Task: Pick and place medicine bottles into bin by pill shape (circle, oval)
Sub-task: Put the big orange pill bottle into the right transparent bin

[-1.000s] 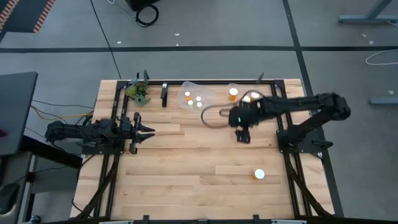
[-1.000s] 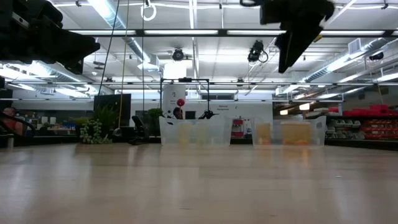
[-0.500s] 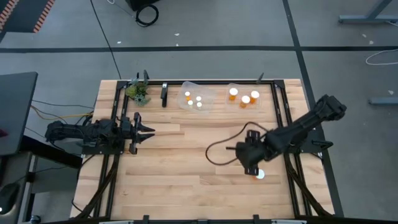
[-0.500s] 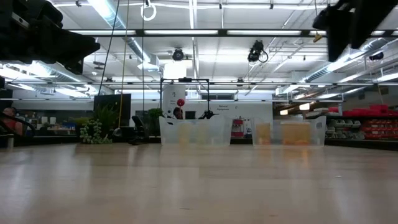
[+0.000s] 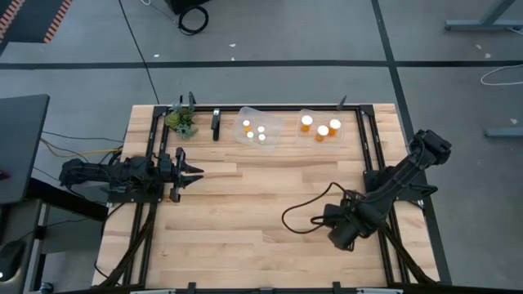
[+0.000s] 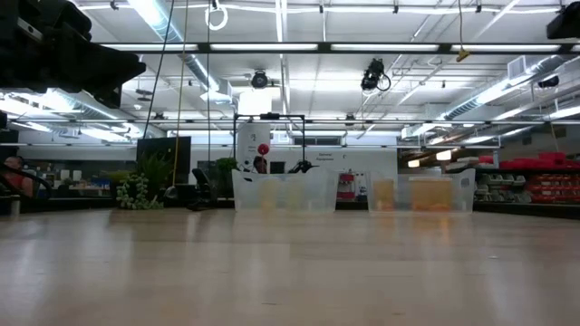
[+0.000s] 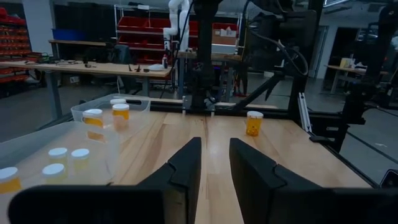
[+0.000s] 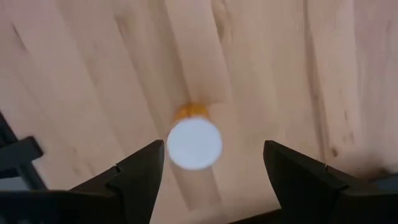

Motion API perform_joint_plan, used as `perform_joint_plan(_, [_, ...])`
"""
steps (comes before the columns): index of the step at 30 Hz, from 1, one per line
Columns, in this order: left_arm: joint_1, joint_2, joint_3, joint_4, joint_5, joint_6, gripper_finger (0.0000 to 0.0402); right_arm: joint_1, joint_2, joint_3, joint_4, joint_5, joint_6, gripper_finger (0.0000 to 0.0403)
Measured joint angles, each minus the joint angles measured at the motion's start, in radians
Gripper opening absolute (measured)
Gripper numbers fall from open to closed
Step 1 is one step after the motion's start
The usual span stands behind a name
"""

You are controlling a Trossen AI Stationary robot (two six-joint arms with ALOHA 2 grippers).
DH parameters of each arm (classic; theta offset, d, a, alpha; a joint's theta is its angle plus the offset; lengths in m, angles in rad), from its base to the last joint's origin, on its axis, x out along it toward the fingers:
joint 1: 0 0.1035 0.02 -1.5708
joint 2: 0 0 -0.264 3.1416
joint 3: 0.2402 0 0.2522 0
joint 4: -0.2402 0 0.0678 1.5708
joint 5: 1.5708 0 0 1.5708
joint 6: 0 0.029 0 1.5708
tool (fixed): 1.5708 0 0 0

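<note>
The wooden bench [image 5: 245, 204] fills mid-frame. At upper centre, two clear bins [image 5: 260, 127] hold white-capped medicine bottles [image 5: 306, 122]. A green plant [image 5: 181, 121] stands upper left. The left gripper [image 5: 189, 172] rests at left; the right gripper [image 5: 341, 233] hangs lower right.

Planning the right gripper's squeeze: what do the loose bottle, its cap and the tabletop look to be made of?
Bottle: likely translucent amber plastic, glowing orange. Cap: probably smooth, matte white plastic. Table: pale wood planks with visible grain and seams, light satin finish.

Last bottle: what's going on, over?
Right pincer open, hovering above bottle, not gripping. Left pincer idle, empty. Nothing in the way.
</note>
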Motion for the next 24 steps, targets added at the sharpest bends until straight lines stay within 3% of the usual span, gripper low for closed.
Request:
perform_joint_plan(12, [0.000,0.000,0.000,0.000,0.000,0.000,0.0093,0.135,0.000,-0.064,0.060,-0.009,0.186,0.0280])
perform_joint_plan(24, [0.000,0.000,0.000,0.000,0.000,0.000,0.0088,0.122,0.000,-0.213,0.188,-0.085,0.207,0.0280])
